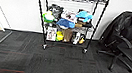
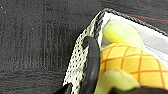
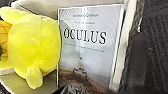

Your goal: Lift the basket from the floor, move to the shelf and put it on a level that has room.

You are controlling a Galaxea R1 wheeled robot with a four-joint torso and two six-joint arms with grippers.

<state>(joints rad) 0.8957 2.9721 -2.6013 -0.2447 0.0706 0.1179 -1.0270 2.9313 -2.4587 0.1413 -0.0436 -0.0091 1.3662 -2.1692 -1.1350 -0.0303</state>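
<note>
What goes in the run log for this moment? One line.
basket: holds yellow plush, Oculus book | shelf: ahead, lower tiers cluttered | floor: carpet

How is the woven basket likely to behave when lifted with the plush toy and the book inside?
The basket has soft woven walls, so it may flex or sag rather than stay rigid. The yellow plush toy probably adds little weight. The book leans against one wall, so that side may dip and the book may slide.
</note>
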